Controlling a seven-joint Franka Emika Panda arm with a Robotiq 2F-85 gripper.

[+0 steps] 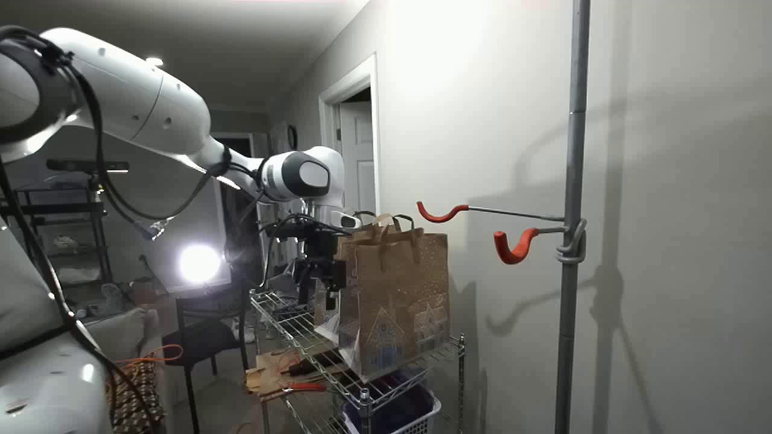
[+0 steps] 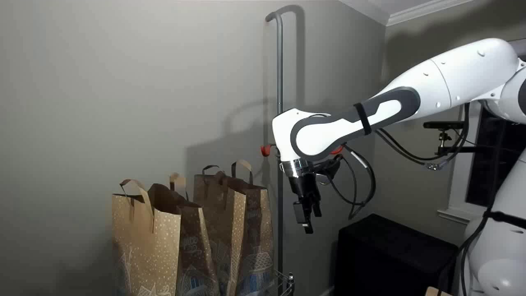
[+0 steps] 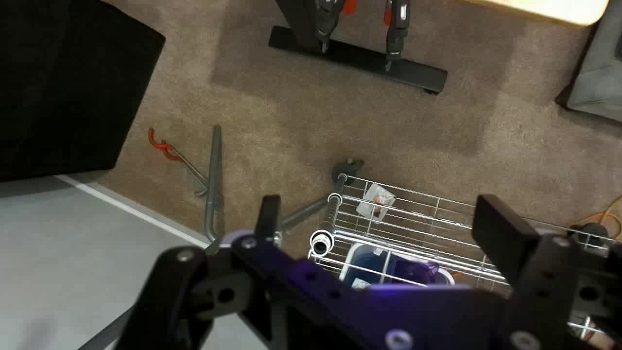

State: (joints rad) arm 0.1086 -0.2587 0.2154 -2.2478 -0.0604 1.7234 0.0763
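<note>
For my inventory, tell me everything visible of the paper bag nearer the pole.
The bag looks like brown paper, with looped handles, pale dots and white-and-blue house drawings. It stands upright on the wire shelf, top open, contents hidden, beside a second bag; whether they touch is unclear. The open gripper stands apart.

In an exterior view, you see brown patterned paper bags (image 2: 162, 246) cut off below. Their lower insides seem hidden.

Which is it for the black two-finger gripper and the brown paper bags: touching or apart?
Apart: in an exterior view, grey wall and an upright grey pole show between gripper and bags.
</note>
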